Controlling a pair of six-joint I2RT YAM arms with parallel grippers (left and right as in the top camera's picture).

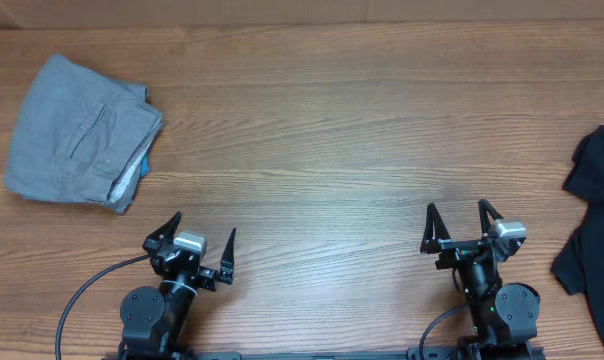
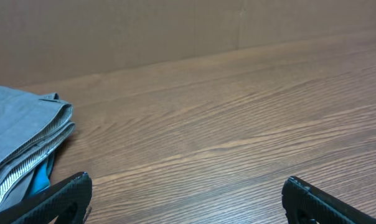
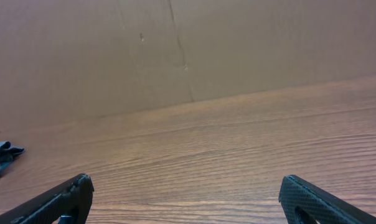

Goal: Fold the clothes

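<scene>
Folded grey shorts (image 1: pixel 77 135) lie at the table's far left, with a sliver of light-blue cloth (image 1: pixel 142 168) showing under their right edge. In the left wrist view the grey shorts (image 2: pixel 20 134) fill the left side, blue cloth (image 2: pixel 40 180) beneath them. A black garment (image 1: pixel 594 210) lies crumpled at the right edge. My left gripper (image 1: pixel 202 233) sits near the front edge, open and empty, below and right of the grey shorts. My right gripper (image 1: pixel 459 215) is also open and empty, left of the black garment. Bare wood lies between each gripper's fingers.
The wooden table (image 1: pixel 332 130) stretches between the two piles. A brown cardboard wall (image 3: pixel 175 43) stands along the back edge. Black cables (image 1: pixel 77 300) trail from the arm bases at the front.
</scene>
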